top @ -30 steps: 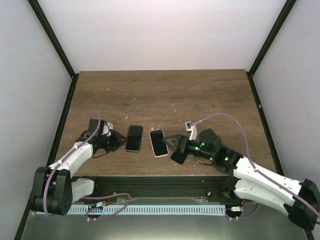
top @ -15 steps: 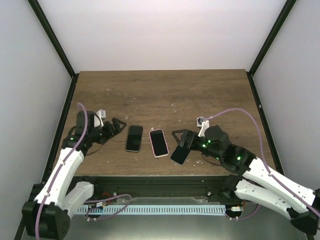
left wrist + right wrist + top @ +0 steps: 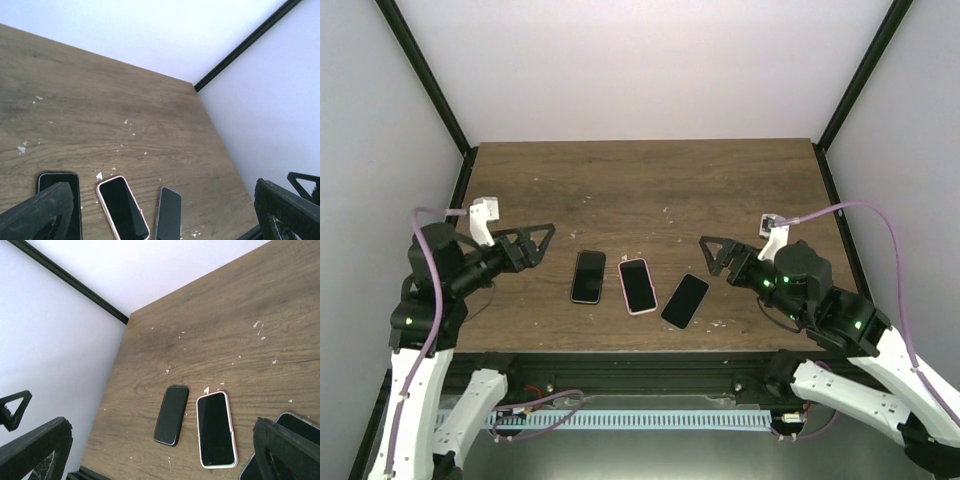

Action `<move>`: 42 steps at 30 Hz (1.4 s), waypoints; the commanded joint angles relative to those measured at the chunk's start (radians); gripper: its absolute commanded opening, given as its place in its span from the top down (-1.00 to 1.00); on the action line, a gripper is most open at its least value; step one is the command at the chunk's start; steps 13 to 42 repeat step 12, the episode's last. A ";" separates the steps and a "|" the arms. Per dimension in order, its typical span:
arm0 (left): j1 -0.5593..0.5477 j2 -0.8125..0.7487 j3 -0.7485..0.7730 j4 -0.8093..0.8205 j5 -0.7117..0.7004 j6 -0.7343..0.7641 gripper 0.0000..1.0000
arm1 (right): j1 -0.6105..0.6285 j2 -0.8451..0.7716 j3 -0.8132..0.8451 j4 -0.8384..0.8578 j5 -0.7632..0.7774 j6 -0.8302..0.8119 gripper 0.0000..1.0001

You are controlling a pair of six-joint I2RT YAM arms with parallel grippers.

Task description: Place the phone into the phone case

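Observation:
Three phones lie screen-up in a row near the table's front edge. The left black phone [image 3: 588, 276] [image 3: 171, 415] has a thick dark rim. The middle phone sits inside a pink phone case [image 3: 637, 285] [image 3: 122, 207] [image 3: 216, 429]. The right one is a slim dark phone [image 3: 685, 300] [image 3: 169, 212], tilted and with no rim that I can see. My left gripper [image 3: 535, 248] [image 3: 162, 185] hangs open above the table, left of the row. My right gripper [image 3: 715, 256] [image 3: 161, 421] hangs open to the right of it. Neither touches a phone.
The brown wooden table [image 3: 650, 190] carries small white flecks. Black frame posts [image 3: 420, 75] and white walls close in the sides and back. A black rail [image 3: 630, 358] runs along the front edge, close in front of the phones.
The left gripper has opened, and both arms have lifted and drawn back outward from the phones. The right gripper has left the slim dark phone, which now lies free on the table.

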 commanded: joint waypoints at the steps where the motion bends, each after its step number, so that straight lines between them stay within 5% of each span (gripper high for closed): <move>1: 0.003 -0.019 0.010 -0.019 0.066 0.025 -1.00 | -0.005 -0.004 0.038 -0.074 0.063 -0.003 -1.00; 12: 0.003 -0.083 -0.139 0.060 0.147 -0.054 -1.00 | -0.005 -0.020 -0.085 -0.006 -0.005 0.052 -1.00; 42: 0.003 -0.083 -0.139 0.060 0.147 -0.054 -1.00 | -0.005 -0.020 -0.085 -0.006 -0.005 0.052 -1.00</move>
